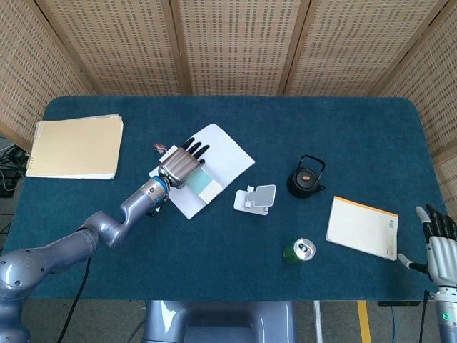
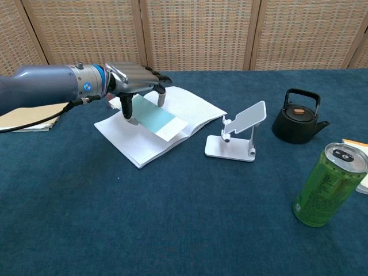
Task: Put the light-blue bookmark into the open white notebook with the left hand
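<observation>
Head view first: left hand [image 1: 181, 165] sits over the open white notebook [image 1: 223, 153], pinching the light-blue bookmark [image 1: 202, 183], which is held just above the notebook's pages. Right hand [image 1: 440, 246] is way off from the notebook at the worktop's [image 1: 235, 236] right edge, fingers spread, holding nothing. Chest view: left hand [image 2: 137, 82] hangs over the notebook [image 2: 144, 141], thumb and fingers on the bookmark [image 2: 151, 118]. Phone stand [image 2: 238, 137] sits just beside the notebook, kettle [image 2: 299, 118] beyond that.

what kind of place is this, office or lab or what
Probably a robot lab's staged desk setup: a table covered in blue cloth, woven screen panels closing it in, and office props like the open white notebook and a phone stand.
</observation>
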